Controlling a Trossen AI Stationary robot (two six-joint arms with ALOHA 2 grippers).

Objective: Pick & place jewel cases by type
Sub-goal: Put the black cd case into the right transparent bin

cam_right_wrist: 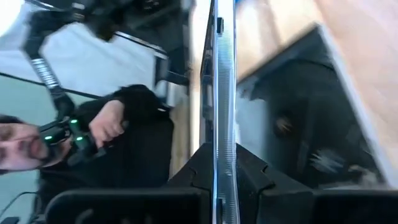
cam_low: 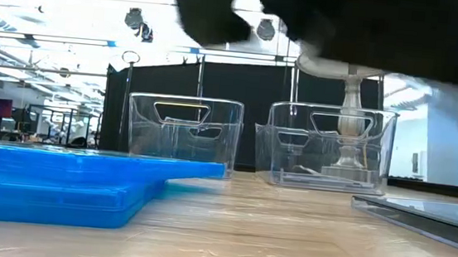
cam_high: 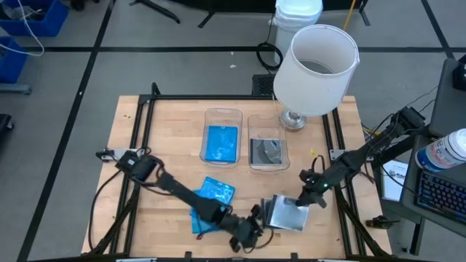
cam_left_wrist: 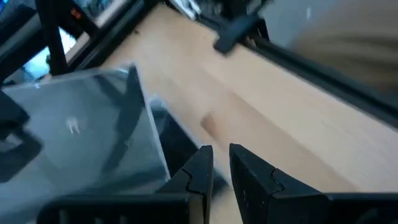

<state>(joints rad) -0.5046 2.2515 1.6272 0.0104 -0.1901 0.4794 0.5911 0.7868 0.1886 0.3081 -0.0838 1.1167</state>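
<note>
Two blue jewel cases [cam_high: 212, 198] lie stacked on the table near its near edge; they also show in the low view [cam_low: 58, 180]. A third blue case [cam_high: 222, 142] lies in the left clear bin, and a grey disc case [cam_high: 266, 151] in the right one. Clear/grey cases [cam_high: 287, 213] sit near the table's near edge. My right gripper [cam_high: 314, 198] is shut on one clear case. My left gripper [cam_left_wrist: 221, 167] hovers beside these cases [cam_left_wrist: 81, 137], its fingers shut to a thin slit on nothing. My right gripper pinches a clear jewel case by its thin edge [cam_right_wrist: 222, 140] between both fingers. The case shows edge-on, running straight out from the fingers. A dark grey case [cam_right_wrist: 298, 112] lies beneath it. Whether the held case's free edge rests on that one, I cannot tell.
Two clear bins [cam_high: 223, 113] [cam_high: 251, 164] stand mid-table. A lamp with a large white shade [cam_high: 317, 62] stands on its base [cam_high: 293, 118] at the far right. A black frame [cam_high: 145, 124] rims the table. A person [cam_right_wrist: 118, 124] shows beyond the table.
</note>
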